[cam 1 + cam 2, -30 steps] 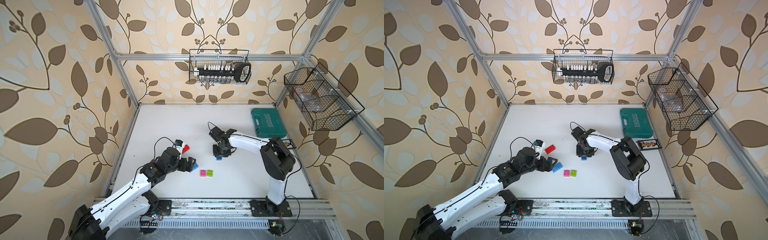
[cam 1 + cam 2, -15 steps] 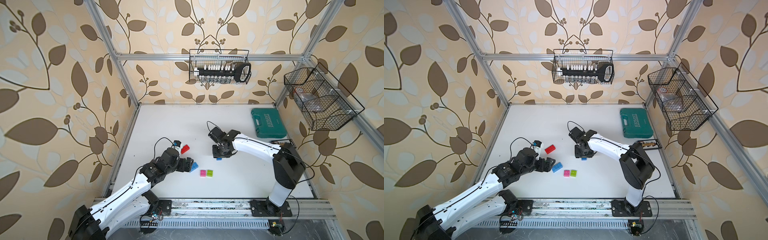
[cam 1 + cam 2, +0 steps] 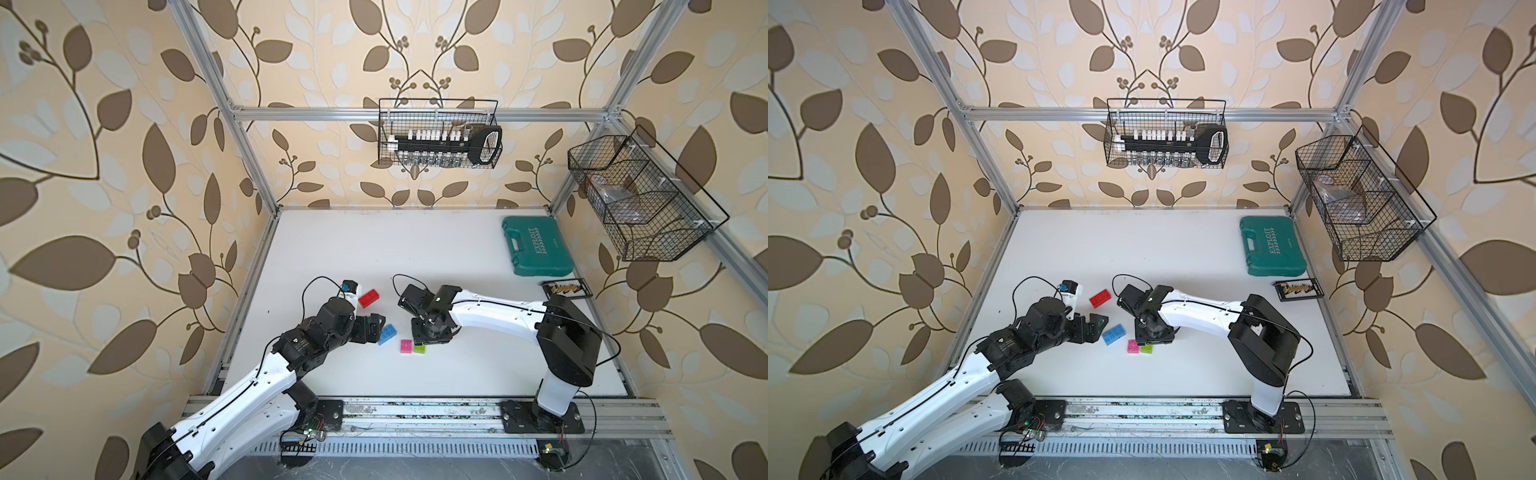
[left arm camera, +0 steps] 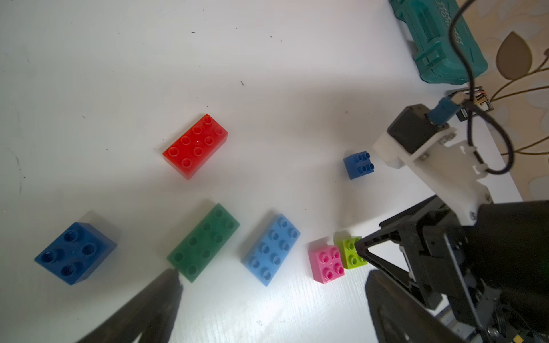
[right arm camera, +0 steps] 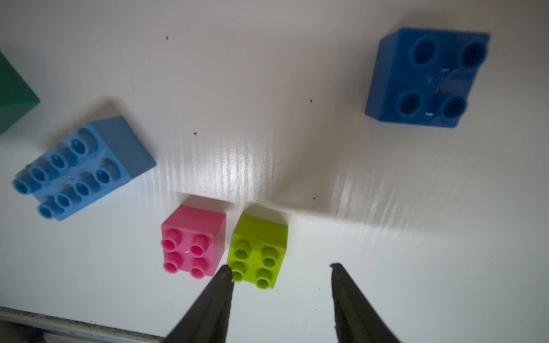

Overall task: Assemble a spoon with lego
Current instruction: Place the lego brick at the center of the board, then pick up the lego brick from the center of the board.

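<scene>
No assembled spoon is in view; the lego lies as loose bricks on the white table. In the left wrist view I see a red brick (image 4: 196, 145), a dark blue one (image 4: 75, 254), a green one (image 4: 203, 242), a light blue one (image 4: 271, 249), a pink one (image 4: 326, 264), a lime one (image 4: 352, 252) and a small blue one (image 4: 359, 164). My left gripper (image 4: 271, 279) stands wide open by the light blue brick (image 3: 387, 334), holding nothing. My right gripper (image 5: 280, 268) is open over the lime brick (image 5: 258, 252), one fingertip (image 5: 225, 271) between it and the pink brick (image 5: 193, 240).
A teal tool case (image 3: 536, 246) lies at the back right, with a small black bit tray (image 3: 567, 288) in front of it. Wire baskets (image 3: 438, 133) hang on the back and right walls. A metal rail (image 3: 415, 411) runs along the table's front edge.
The right gripper has moved from the small blue brick toward the front, over the lime brick, and its jaws have spread wider. The left arm has stayed still.
</scene>
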You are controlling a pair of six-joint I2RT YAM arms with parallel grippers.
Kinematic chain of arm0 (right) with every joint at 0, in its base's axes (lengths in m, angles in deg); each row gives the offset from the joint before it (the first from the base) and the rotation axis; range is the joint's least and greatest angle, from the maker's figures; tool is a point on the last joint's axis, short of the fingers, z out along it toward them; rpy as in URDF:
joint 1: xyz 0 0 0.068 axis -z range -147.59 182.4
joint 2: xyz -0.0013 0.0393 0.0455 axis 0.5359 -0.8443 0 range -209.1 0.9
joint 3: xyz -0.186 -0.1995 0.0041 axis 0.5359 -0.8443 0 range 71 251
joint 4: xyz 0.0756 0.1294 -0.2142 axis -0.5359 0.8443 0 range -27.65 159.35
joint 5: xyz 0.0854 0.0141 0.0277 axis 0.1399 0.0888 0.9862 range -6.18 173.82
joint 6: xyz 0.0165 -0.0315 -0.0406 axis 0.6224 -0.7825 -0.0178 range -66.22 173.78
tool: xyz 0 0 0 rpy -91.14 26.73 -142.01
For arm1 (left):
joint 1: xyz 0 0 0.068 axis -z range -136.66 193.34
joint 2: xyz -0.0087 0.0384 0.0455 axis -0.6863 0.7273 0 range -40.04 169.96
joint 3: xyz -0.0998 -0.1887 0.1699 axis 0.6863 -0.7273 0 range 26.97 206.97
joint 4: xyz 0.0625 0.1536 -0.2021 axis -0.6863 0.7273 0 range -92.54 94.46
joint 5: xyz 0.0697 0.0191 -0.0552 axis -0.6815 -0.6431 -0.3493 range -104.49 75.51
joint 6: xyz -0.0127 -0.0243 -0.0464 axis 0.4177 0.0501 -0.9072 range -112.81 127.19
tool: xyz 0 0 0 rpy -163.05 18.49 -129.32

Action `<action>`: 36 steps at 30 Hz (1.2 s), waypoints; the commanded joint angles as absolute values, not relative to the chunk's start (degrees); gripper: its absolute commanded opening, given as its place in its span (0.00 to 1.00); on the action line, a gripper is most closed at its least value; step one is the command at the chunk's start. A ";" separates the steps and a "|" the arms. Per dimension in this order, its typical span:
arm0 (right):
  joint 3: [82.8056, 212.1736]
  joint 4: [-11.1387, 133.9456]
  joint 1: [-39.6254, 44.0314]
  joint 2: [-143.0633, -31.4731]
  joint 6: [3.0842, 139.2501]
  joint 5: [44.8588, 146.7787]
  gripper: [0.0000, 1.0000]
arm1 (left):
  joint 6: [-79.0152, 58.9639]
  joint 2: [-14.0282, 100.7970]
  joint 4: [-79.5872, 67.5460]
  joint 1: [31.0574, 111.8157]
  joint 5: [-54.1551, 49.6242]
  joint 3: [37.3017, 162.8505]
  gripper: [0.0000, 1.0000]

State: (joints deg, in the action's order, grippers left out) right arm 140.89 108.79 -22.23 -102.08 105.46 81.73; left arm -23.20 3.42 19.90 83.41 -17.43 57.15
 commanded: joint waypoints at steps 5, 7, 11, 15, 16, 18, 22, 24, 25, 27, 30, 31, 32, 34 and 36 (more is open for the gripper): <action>141.64 108.32 -22.41 -104.13 106.17 83.80 0.52 | -24.08 3.28 20.04 83.05 -18.71 56.44 0.99; 141.70 108.37 -22.44 -104.08 106.09 83.82 0.52 | -24.03 3.43 19.97 83.04 -18.80 56.49 0.99; 141.57 107.68 -22.48 -104.90 105.60 85.10 0.51 | -23.99 3.95 19.89 82.98 -18.80 56.50 0.99; 140.88 107.16 -22.38 -105.02 105.55 86.05 0.47 | -23.99 4.25 20.00 82.98 -18.75 56.69 0.99; 140.92 107.50 -22.22 -105.01 105.55 85.95 0.45 | -23.98 4.25 19.97 82.98 -18.72 56.70 0.99; 140.71 108.09 -21.85 -104.92 105.40 85.62 0.42 | -23.85 4.25 20.17 82.98 -19.04 56.85 0.99; 140.00 109.03 -20.92 -103.78 104.55 84.78 0.37 | -23.74 4.34 20.48 82.98 -19.10 56.94 0.99; 139.98 110.16 -20.42 -103.24 103.98 83.63 0.35 | -23.89 4.42 20.20 82.98 -19.02 56.71 0.99; 139.84 110.74 -20.08 -102.88 103.88 83.16 0.34 | -23.85 4.51 20.01 82.98 -18.98 56.60 0.99; 139.38 111.22 -19.54 -102.29 103.91 82.76 0.34 | -23.98 4.82 19.79 82.98 -18.80 56.57 0.99; 138.72 110.63 -19.36 -100.89 103.88 82.41 0.39 | -23.95 5.21 19.62 82.98 -18.73 56.80 0.99; 138.76 110.54 -19.57 -100.39 103.89 82.41 0.42 | -23.95 5.22 19.63 82.98 -18.67 56.85 0.99; 138.85 110.60 -19.75 -100.08 103.88 82.24 0.44 | -24.09 5.22 19.61 82.98 -18.63 56.85 0.99; 138.92 110.53 -20.07 -99.66 104.23 82.66 0.48 | -24.05 5.13 19.48 82.98 -18.56 56.67 0.99; 139.25 109.96 -20.61 -99.74 104.07 83.07 0.55 | -24.07 5.13 19.49 82.98 -18.54 56.68 0.99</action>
State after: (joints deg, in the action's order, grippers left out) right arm 139.71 109.47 -19.78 -100.90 104.06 83.59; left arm -23.22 5.28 20.31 83.41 -17.57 56.71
